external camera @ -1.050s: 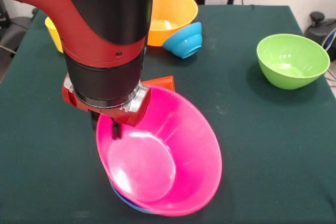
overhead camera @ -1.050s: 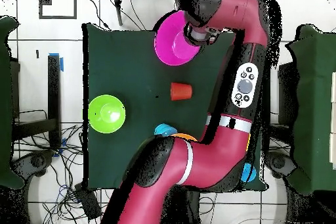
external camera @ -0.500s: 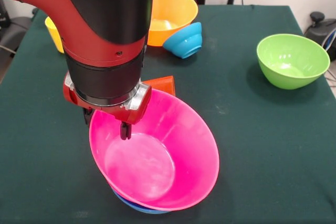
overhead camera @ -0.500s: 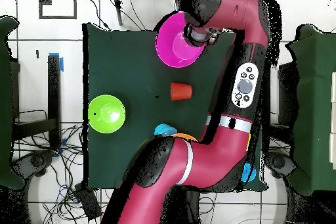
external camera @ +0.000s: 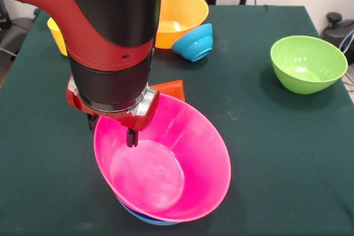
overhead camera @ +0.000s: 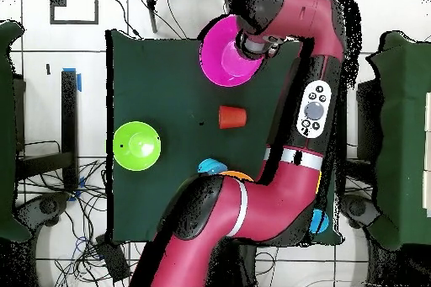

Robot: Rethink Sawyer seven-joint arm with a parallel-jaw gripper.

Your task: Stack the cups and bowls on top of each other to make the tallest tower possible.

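A large pink bowl sits tilted on blue bowls whose rim shows beneath it, at the table's near edge; this tower also shows in the overhead view. My gripper is open and straddles the pink bowl's far left rim, one finger inside and one outside. An orange-red ribbed cup lies just behind the pink bowl. A yellow-orange bowl, a small blue bowl on its side, a yellow cup and a green bowl stand apart.
The dark green table ends close in front of the tower. The arm hides most of the table's far left. In the overhead view a sky blue thing shows beside the arm near the robot's base.
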